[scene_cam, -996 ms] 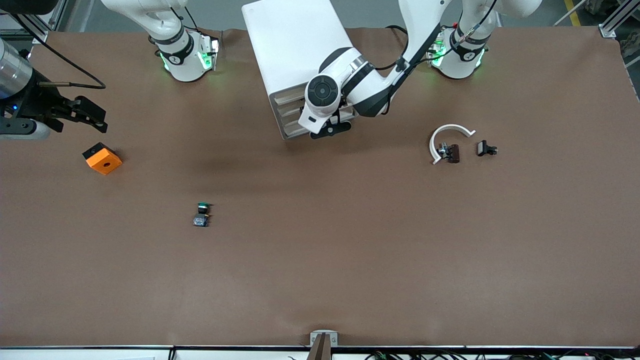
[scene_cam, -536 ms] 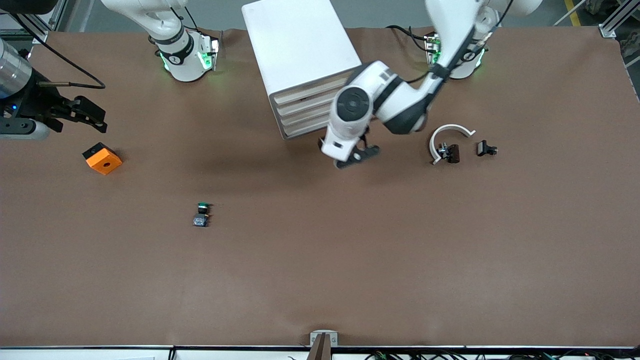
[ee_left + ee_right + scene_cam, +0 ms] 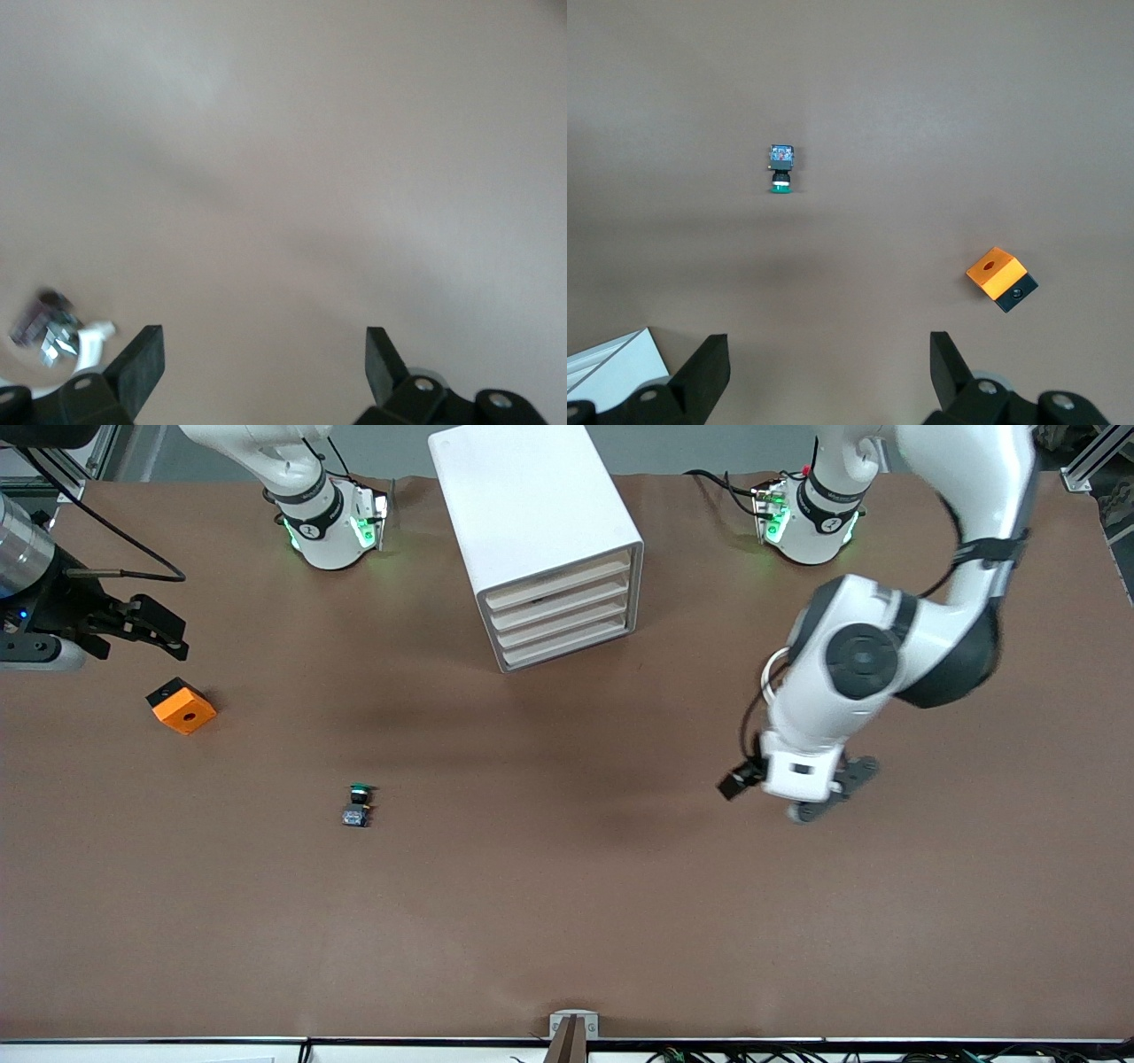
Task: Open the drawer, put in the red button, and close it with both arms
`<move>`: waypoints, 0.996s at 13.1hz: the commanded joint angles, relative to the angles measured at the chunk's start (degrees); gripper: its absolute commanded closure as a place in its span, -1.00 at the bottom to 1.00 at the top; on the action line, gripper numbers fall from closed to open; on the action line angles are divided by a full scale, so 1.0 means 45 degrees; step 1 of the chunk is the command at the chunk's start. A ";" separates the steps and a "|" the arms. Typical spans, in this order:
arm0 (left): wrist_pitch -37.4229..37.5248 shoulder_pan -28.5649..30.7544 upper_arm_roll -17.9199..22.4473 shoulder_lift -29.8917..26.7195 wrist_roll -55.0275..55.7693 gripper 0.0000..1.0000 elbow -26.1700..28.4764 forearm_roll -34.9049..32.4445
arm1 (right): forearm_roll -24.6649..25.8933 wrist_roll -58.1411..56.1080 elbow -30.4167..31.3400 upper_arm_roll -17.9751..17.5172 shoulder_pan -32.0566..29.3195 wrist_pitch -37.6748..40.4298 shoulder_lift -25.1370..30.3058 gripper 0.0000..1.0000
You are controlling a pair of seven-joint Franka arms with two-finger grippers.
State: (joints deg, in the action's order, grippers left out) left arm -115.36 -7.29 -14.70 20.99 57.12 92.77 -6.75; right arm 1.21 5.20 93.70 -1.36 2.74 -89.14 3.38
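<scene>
On the brown table (image 3: 567, 912), the red button (image 3: 37, 317), judged light, rigid and best pinched across its body, is seen just outside the left gripper's (image 3: 263, 359) spread jaws, while the right gripper (image 3: 828, 359) waits, likewise spread, with the green button and orange block in view.

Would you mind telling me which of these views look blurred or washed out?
Left wrist view: washed out and soft, the small part beside the white ring smeared. Right wrist view: sharp, the green button and orange block crisp. Front view: clear, soft shadows on the table.
</scene>
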 commanded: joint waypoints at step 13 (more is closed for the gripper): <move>0.4167 0.3010 0.0819 -0.4194 -0.7181 -1.00 0.0126 0.0426 | 0.0260 -0.0061 -0.0276 -0.0029 0.0134 0.0042 -0.0106 -1.00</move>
State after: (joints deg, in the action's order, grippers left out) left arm -98.88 7.35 -13.82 5.06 29.18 92.39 -6.13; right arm 1.21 5.17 93.51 -1.51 2.92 -89.21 3.31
